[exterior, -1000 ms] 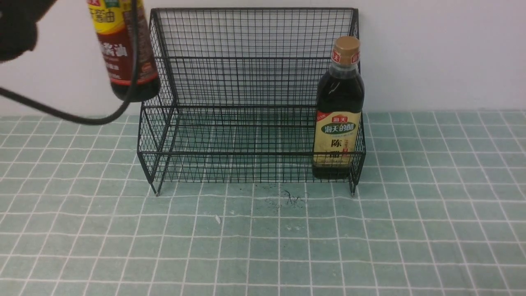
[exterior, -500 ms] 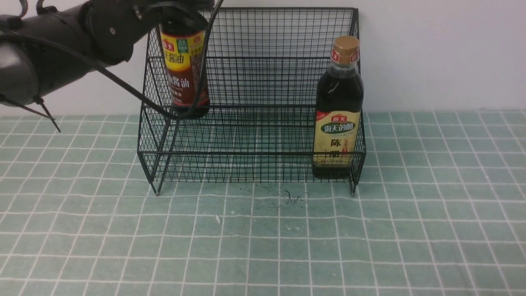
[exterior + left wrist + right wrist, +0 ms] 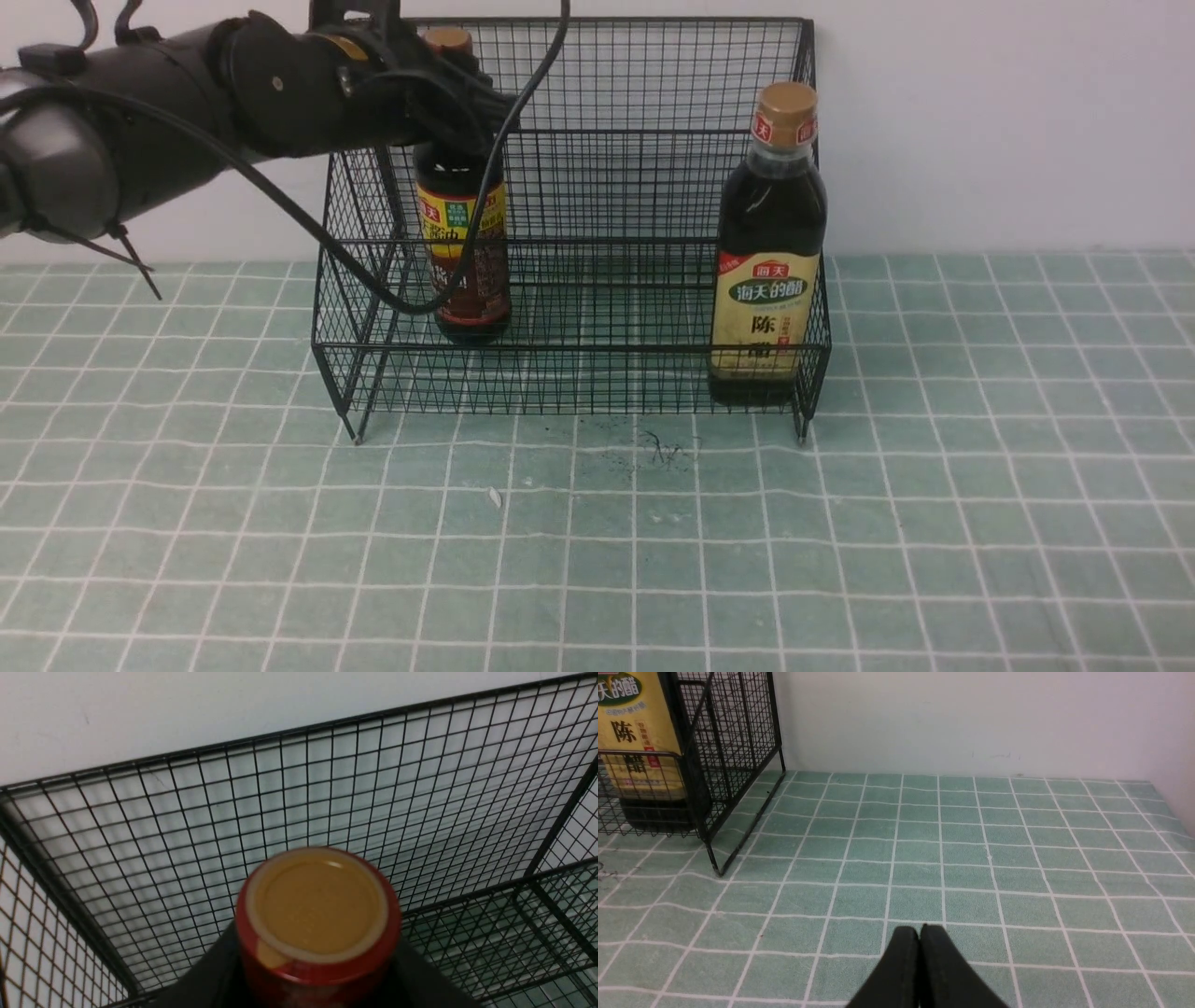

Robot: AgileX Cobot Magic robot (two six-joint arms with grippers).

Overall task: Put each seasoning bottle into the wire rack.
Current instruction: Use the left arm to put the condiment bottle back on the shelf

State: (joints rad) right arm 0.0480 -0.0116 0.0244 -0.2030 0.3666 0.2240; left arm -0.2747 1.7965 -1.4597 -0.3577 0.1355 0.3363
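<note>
The black wire rack [image 3: 597,84] stands against the wall. The broad gold-capped bottle [image 3: 767,252] stands in its lower tier at the right end. My left gripper [image 3: 457,98] is shut on the neck of the slim bottle [image 3: 464,252] with the yellow-and-maroon label. It holds the bottle upright inside the rack's left part, base just above the front rail; I cannot tell if it rests on the wire. The left wrist view shows its red cap [image 3: 317,905] between the fingers [image 3: 205,975], with rack mesh [image 3: 327,788] behind. My right gripper [image 3: 919,928] is shut and empty over the cloth.
A green checked tablecloth [image 3: 597,541] covers the table and a white wall [image 3: 980,121] stands behind. The left arm's black cable [image 3: 373,275] hangs across the rack's left front. The rack's right leg [image 3: 717,868] and the broad bottle [image 3: 635,742] show in the right wrist view.
My left arm has carried the slim bottle from high outside the rack's left side, over the edge, and down into the rack's left part. The broad bottle has not moved.
</note>
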